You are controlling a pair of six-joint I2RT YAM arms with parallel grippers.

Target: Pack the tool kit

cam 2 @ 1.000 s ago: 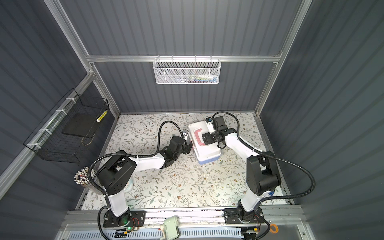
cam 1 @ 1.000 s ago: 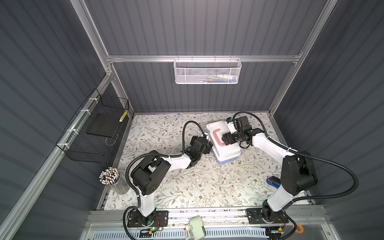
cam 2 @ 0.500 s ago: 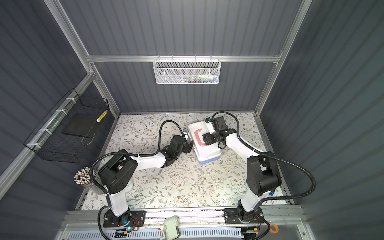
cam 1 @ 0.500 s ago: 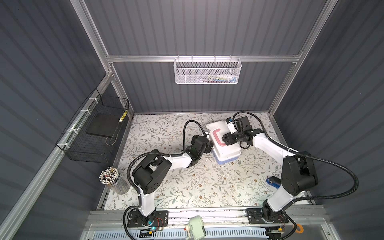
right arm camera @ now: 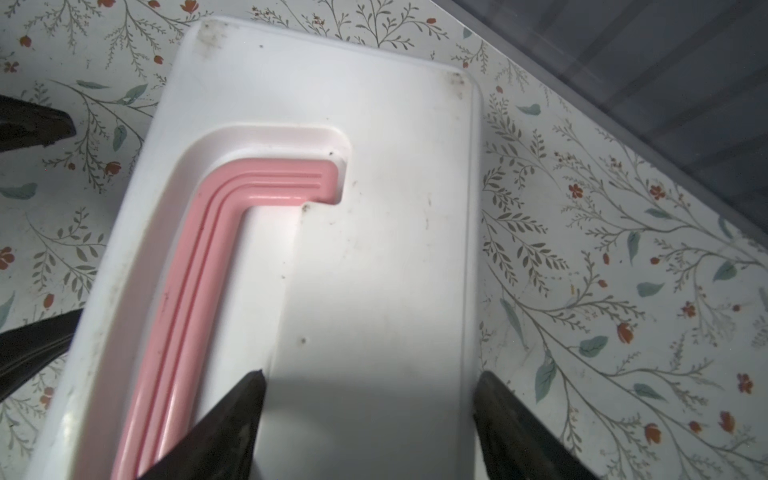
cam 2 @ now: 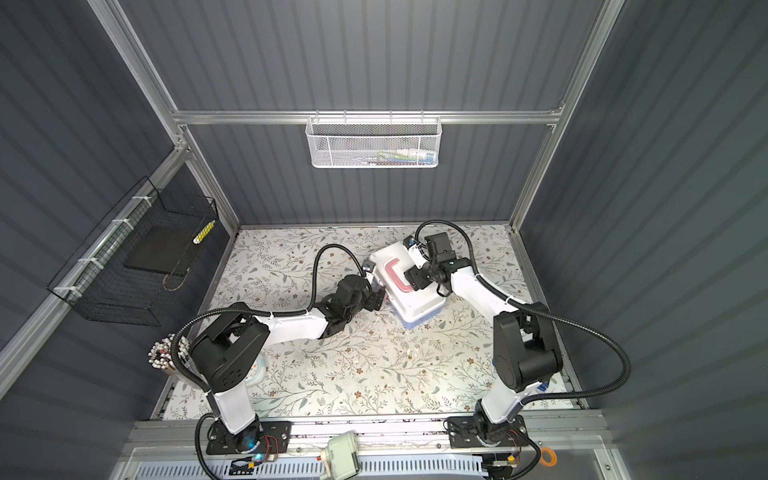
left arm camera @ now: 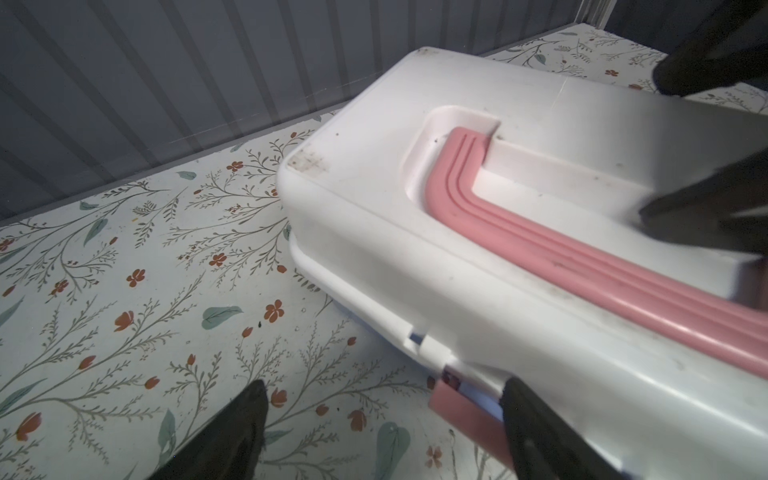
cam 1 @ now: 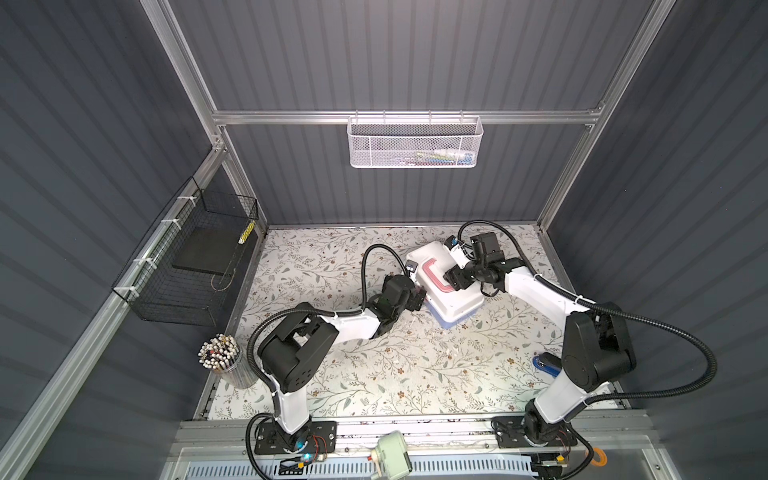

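The kit (cam 1: 451,297) sat closed, far-centre on the mat (cam 1: 374,365). My left gripper (left arm camera: 384,390) was spread by the latch (left arm camera: 461,411), right gripper (right arm camera: 370,380) spread over the lid (right arm camera: 374,249). I feared a lopsided push could skid the kit.

The left arm (cam 1: 353,328) and right arm (cam 1: 536,286) share white link shells and bulky black joint housings. A black corrugated cable (cam 1: 712,368) trails from each. Black base plates (cam 1: 295,436) lie at 7 and 5 o'clock in a top view. The right gripper (right arm camera: 370,386) has black, tapered fingers (right arm camera: 224,424).

The tool kit (cam 1: 456,300) sits askew, white lid shut, pink handle (cam 1: 432,277) folded flat.
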